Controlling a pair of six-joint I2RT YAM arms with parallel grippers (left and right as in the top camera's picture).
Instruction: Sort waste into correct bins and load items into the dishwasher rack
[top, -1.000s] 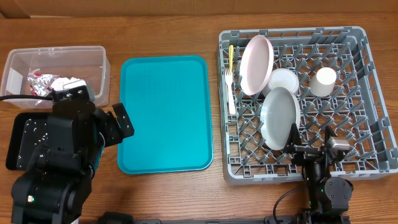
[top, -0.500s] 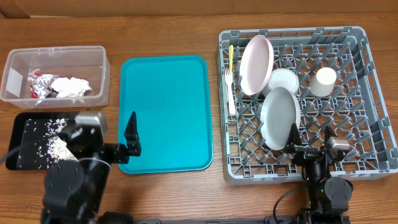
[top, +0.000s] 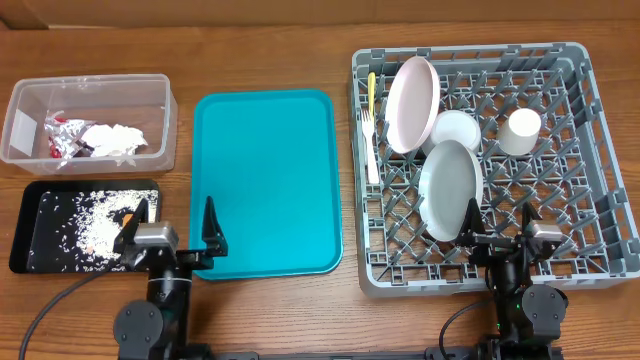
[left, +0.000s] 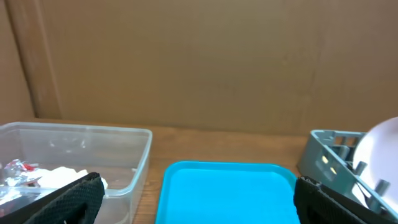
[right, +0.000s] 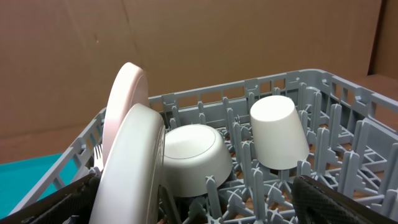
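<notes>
First, overhead: left gripper (top: 174, 214) low at the near table edge, jaws spread wide, nothing between them; it hangs above the near ends of black tray (top: 28, 255) and teal tray (top: 265, 150). The right gripper (top: 498, 222) is likewise splayed and empty, at the near rim of the dishwasher rack (top: 600, 255).

Waste lies sorted. The crumpled napkin (top: 115, 138), foil wrapper (top: 62, 133) and a red scrap, likely the packet (top: 53, 152), are in the clear tub (top: 20, 110). The rice grains (top: 95, 225) are scattered in the black tray; orange cube among them.

In the rack, pinkish plate (top: 412, 100) and grey-green plate (top: 450, 190) stand on edge with the bowl (top: 457, 130) just beside both. The cup (top: 522, 130) is further right, spoon (top: 371, 88) and fork (top: 369, 150) along the left wall. Teal tray bare. Sorting looks finished.

Left wrist view: fingers (left: 68, 199) at the bottom corners, wide apart. Tub left, teal tray centre, rack corner right. Open room lies straight ahead over the tray, bounded by tub wall and rack wall.

Right wrist view: fingers (right: 50, 205) at the lower corners, nothing pinched. Plates lean close together, bowl tipped behind them, cup upended on pegs.

Judged handling:
- Dishes stiff, light, smooth, likely slippery; best taken by the rim.
- Cup across its wall.
- Napkin and foil soft; pinch anywhere.
- Rice too loose to pinch.

Pegs crowd every approach; the clearest way out is upward.
</notes>
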